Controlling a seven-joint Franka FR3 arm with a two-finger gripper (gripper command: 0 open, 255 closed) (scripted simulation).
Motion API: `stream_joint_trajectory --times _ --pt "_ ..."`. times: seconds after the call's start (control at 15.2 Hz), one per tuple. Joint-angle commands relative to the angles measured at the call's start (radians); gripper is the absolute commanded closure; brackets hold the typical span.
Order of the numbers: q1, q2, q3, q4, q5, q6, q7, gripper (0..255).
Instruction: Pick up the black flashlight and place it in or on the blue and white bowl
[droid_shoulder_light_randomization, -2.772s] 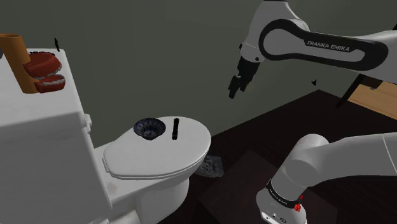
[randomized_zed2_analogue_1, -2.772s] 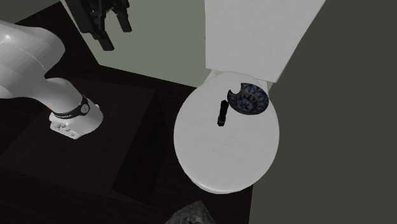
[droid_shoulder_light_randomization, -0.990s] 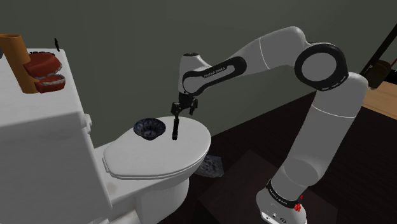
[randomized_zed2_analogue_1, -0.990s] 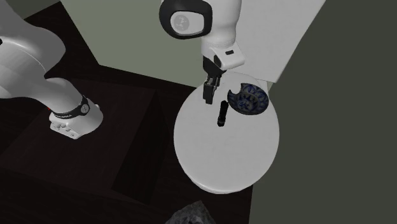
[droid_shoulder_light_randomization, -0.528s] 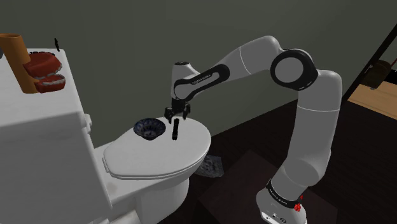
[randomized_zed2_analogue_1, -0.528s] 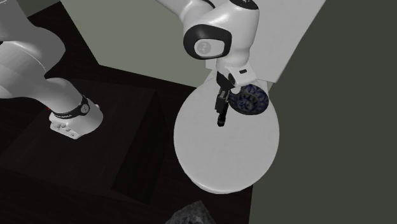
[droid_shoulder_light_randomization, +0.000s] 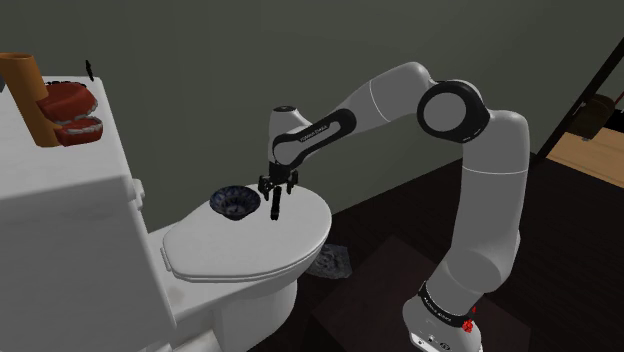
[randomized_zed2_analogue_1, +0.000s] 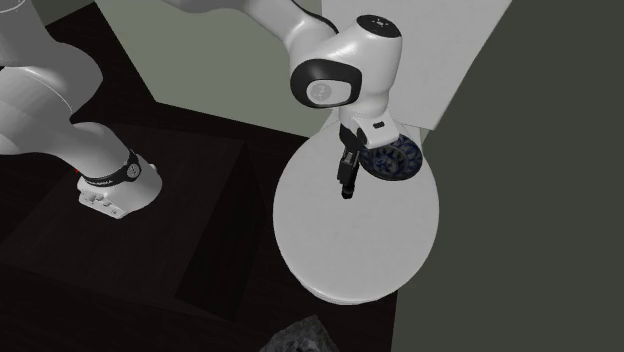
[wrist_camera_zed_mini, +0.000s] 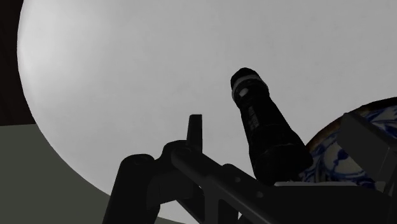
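A black flashlight (droid_shoulder_light_randomization: 273, 206) (randomized_zed2_analogue_1: 346, 182) (wrist_camera_zed_mini: 263, 130) lies on the white toilet lid (droid_shoulder_light_randomization: 240, 250) (randomized_zed2_analogue_1: 350, 250) (wrist_camera_zed_mini: 127, 76), just beside the blue and white bowl (droid_shoulder_light_randomization: 233, 203) (randomized_zed2_analogue_1: 397, 160) (wrist_camera_zed_mini: 326, 151), which sits at the lid's back near the tank. My gripper (droid_shoulder_light_randomization: 274, 189) (randomized_zed2_analogue_1: 349, 160) (wrist_camera_zed_mini: 275, 130) hangs low over the flashlight's end nearest the bowl. It is open, and its fingers stand on either side of the flashlight without touching it. Part of the bowl is hidden behind the hand in the second exterior view.
The toilet tank (droid_shoulder_light_randomization: 60, 190) at the shoulder view's left carries a brown cylinder (droid_shoulder_light_randomization: 25, 95) and a red and white object (droid_shoulder_light_randomization: 70, 112). A crumpled grey thing (droid_shoulder_light_randomization: 330, 262) lies on the dark floor beside the toilet. A dark box (randomized_zed2_analogue_1: 205, 230) stands under the arm's base.
The arm swung in from the upper right over the toilet lid. In the last half second the open gripper came down a little further around the flashlight. Flashlight and bowl have not moved.
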Motion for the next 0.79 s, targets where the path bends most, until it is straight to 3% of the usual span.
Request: stream_joint_trajectory --times 0.0,0.2,0.26,0.73 --pt "0.000 0.000 0.000 0.000 0.000 0.001 0.000 0" --pt "0.000 0.000 0.000 0.000 0.000 0.001 0.000 0" --pt "0.000 0.000 0.000 0.000 0.000 0.001 0.000 255" --pt "0.000 0.000 0.000 0.000 0.000 0.001 0.000 255"
